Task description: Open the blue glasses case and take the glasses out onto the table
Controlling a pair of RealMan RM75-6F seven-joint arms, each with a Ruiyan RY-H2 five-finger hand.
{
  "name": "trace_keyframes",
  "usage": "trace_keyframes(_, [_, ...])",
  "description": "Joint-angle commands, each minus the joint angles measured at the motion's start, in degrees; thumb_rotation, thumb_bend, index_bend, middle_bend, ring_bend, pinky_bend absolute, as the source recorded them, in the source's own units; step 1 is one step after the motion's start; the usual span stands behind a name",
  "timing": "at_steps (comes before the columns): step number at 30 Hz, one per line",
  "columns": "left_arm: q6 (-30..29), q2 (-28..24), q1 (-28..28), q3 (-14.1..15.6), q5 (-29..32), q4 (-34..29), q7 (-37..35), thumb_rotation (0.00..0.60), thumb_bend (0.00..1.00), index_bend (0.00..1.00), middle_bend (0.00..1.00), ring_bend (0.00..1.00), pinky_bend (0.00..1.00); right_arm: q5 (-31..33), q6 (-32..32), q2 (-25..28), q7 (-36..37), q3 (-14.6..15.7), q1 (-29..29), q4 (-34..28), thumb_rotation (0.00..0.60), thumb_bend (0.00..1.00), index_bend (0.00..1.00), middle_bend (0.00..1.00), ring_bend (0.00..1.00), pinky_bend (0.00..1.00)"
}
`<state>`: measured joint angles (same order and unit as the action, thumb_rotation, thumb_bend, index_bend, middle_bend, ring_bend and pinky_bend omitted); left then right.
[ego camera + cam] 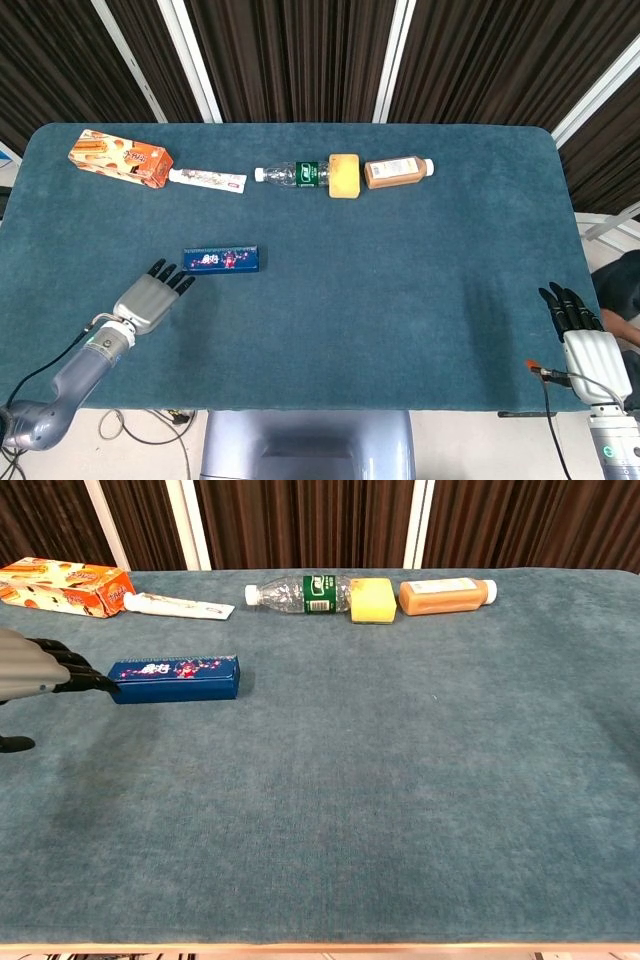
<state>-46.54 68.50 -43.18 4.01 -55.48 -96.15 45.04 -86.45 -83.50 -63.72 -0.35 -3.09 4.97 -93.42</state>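
Observation:
The blue glasses case [221, 259] [175, 678] lies closed on the teal table, left of centre, its long side running left to right. My left hand [153, 296] [40, 670] hovers just left of the case with its fingers stretched toward the case's left end; the fingertips [100, 681] are close to that end and hold nothing. My right hand [580, 330] hovers at the table's right front edge, fingers extended and empty, far from the case. It does not show in the chest view. No glasses are visible.
Along the back stand an orange snack box [120, 159], a toothpaste tube [207, 180], a clear water bottle [290, 175], a yellow sponge [344, 175] and a brown drink bottle [398, 171]. The table's front edge [300, 410] runs below both hands.

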Motion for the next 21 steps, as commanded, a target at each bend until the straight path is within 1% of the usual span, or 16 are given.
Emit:
trace_keyframes(1, [-0.02, -0.04, 0.04, 0.25, 0.04, 0.5, -0.72, 0.6, 0.35, 0.0, 0.08, 0.0, 0.0, 0.0, -0.03, -0.01, -0.04, 0.0, -0.02, -0.01, 0.6, 0.2, 0.0, 0.0, 0.0, 0.21])
trace_keyframes(6, [-0.76, -0.11, 0.1, 0.47, -0.79, 0.78, -1.71, 0.6, 0.35, 0.0, 0.06, 0.0, 0.0, -0.11, -0.32, -0.12, 0.13, -0.08, -0.07, 0.04, 0.6, 0.2, 0.0, 0.0, 0.0, 0.21])
trace_keyframes(17, [-1.46, -0.59, 0.01, 0.46, 0.42, 0.88, -3.18, 0.6, 0.35, 0.0, 0.07, 0.0, 0.0, -0.01, -0.19, -0.03, 0.32, -0.05, -0.07, 0.01, 0.6, 0.2, 0.0, 0.0, 0.0, 0.21])
trace_keyframes(20, [-1.52, -0.99, 0.2, 0.29, -0.72, 0.21, -4.95, 0.6, 0.34, 0.0, 0.07, 0.0, 0.0, -0.03, -0.28, -0.07, 0.25, -0.06, -0.09, 0.02, 0.6, 0.2, 0.0, 0.0, 0.0, 0.21])
trace_keyframes(21, [-1.83, -1.08, 0.36, 0.15, -1.27, -0.03, -5.54, 0.6, 0.32, 0.0, 0.07, 0.0, 0.0, 0.01, -0.27, -0.08, 0.24, -0.07, -0.09, 0.02, 0.6, 0.2, 0.0, 0.0, 0.0, 0.21])
